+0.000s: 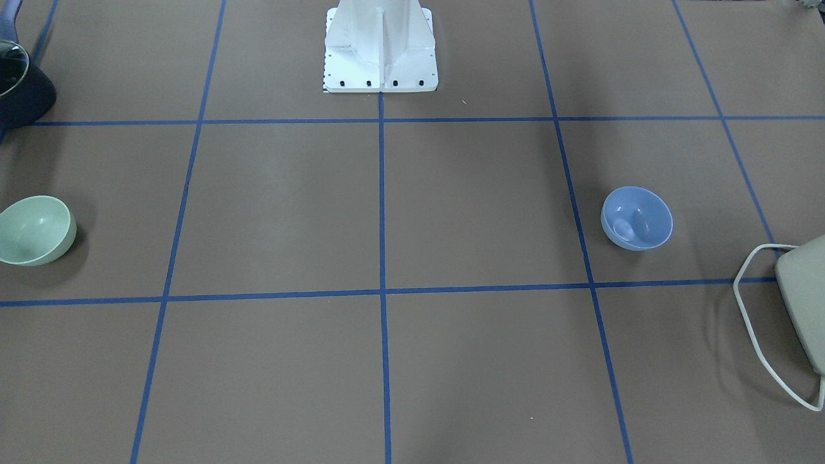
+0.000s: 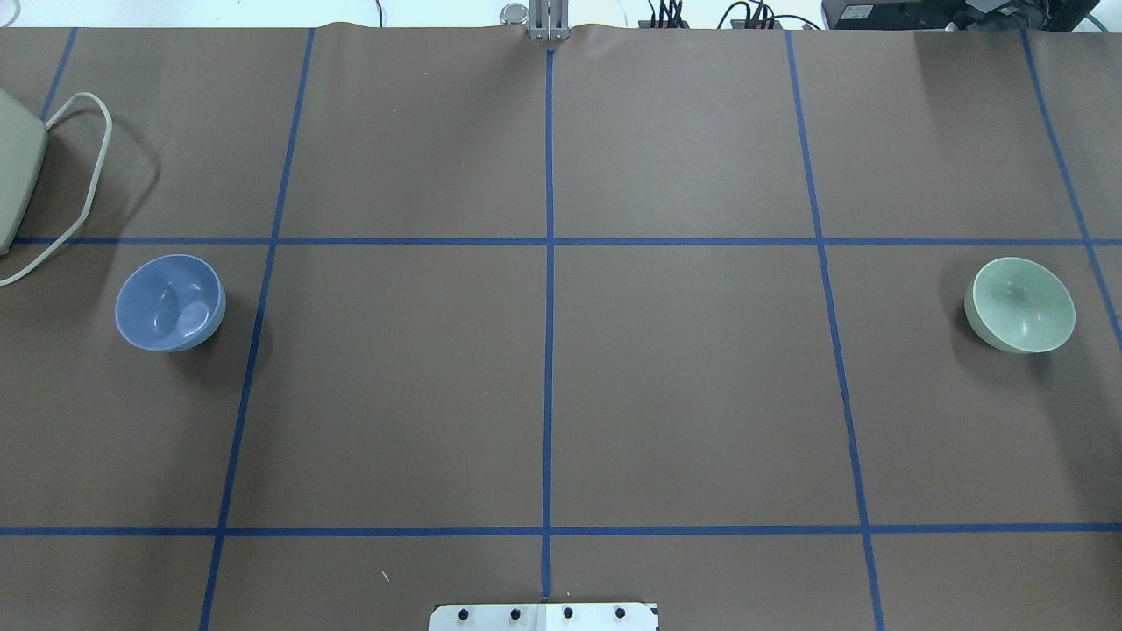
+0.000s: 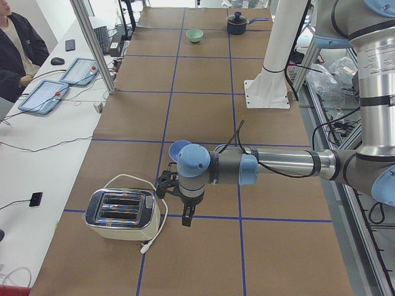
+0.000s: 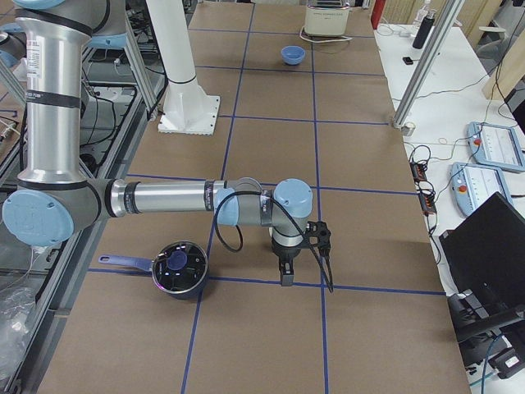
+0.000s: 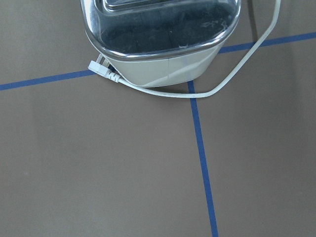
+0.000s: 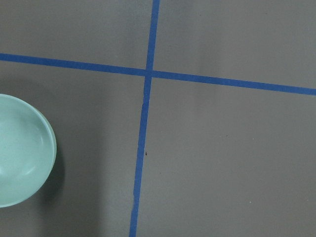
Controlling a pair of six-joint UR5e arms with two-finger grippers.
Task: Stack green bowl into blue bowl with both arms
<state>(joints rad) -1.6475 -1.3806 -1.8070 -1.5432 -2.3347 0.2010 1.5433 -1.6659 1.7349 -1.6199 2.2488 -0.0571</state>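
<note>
The green bowl [image 2: 1021, 304] stands upright and empty at the table's right end; it also shows in the front view [image 1: 33, 230], the left side view [image 3: 195, 35] and at the left edge of the right wrist view [image 6: 22, 150]. The blue bowl [image 2: 170, 302] stands upright and empty at the left end, also in the front view [image 1: 637, 218]. My left gripper [image 3: 187, 216] hangs over the table beside a toaster. My right gripper [image 4: 285, 275] hangs beside a pot. I cannot tell whether either is open or shut.
A toaster [image 3: 120, 214] with a loose white cord [image 5: 232, 74] stands at the left end beyond the blue bowl. A dark pot with a glass lid [image 4: 179, 267] stands near the green bowl. The white pedestal [image 1: 380, 48] stands at the robot's side of the table.
</note>
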